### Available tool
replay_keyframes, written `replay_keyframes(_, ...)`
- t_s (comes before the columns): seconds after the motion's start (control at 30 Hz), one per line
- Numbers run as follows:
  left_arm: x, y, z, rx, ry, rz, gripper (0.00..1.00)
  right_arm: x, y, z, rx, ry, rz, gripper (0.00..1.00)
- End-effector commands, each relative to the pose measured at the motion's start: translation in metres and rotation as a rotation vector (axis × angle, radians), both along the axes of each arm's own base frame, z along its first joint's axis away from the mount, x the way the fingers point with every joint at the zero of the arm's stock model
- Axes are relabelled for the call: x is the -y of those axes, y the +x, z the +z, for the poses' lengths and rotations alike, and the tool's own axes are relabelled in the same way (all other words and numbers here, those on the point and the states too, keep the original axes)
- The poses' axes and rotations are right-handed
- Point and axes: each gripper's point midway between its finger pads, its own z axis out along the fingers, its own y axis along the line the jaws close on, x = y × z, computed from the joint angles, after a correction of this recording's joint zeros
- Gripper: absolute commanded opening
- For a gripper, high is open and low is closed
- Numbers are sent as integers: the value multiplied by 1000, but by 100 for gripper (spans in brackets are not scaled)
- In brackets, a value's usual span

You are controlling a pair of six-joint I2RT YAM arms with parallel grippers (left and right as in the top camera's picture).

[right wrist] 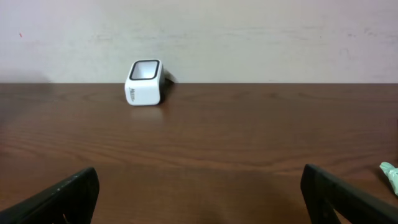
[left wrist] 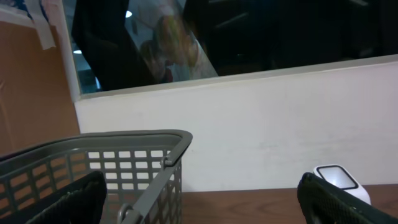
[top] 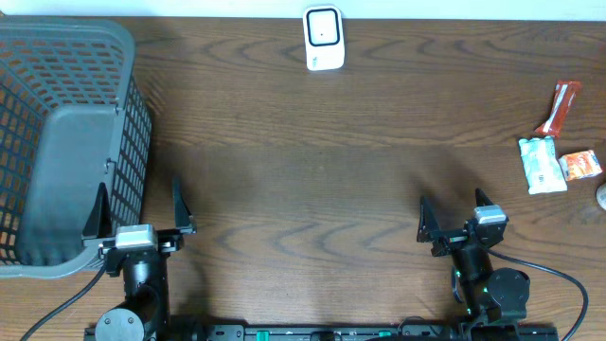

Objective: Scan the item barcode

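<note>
The white barcode scanner stands at the table's far edge, also seen as a scanner ahead in the right wrist view and a scanner partly behind a finger in the left wrist view. Snack items lie at the far right: a red packet, a white-green packet and an orange packet. My left gripper is open by the near edge, beside the basket, holding nothing. My right gripper is open and holds nothing, left of and nearer than the packets.
A large grey mesh basket fills the left side, its corner close in front of the left gripper. A pale object is cut off at the right edge. A white wall runs behind the table.
</note>
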Motion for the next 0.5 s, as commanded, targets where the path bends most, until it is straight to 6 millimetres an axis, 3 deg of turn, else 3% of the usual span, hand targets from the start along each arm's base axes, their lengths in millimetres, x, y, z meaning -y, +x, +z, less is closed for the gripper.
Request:
replay_keyframes(0.0, -11, 23, -151, -391, -231, 51, 98, -1, 0, -1, 3, -10, 2, 99)
replay_keyframes(0.07, -9, 24, -148, -378, -230, 41, 98, -1, 0, -1, 3, -10, 2, 99)
replay_keyframes(0.17, -9, 25, -97, -181, -168, 27, 98, -1, 0, -1, 3, -10, 2, 99)
replay_keyframes(0.27, -12, 20, -66, -76, -164, 34, 98, -1, 0, -1, 3, -10, 3, 99)
replay_keyframes(0.47, -6, 14, -39, -20, -158, 0, 98, -1, 0, -1, 3, -10, 3, 99)
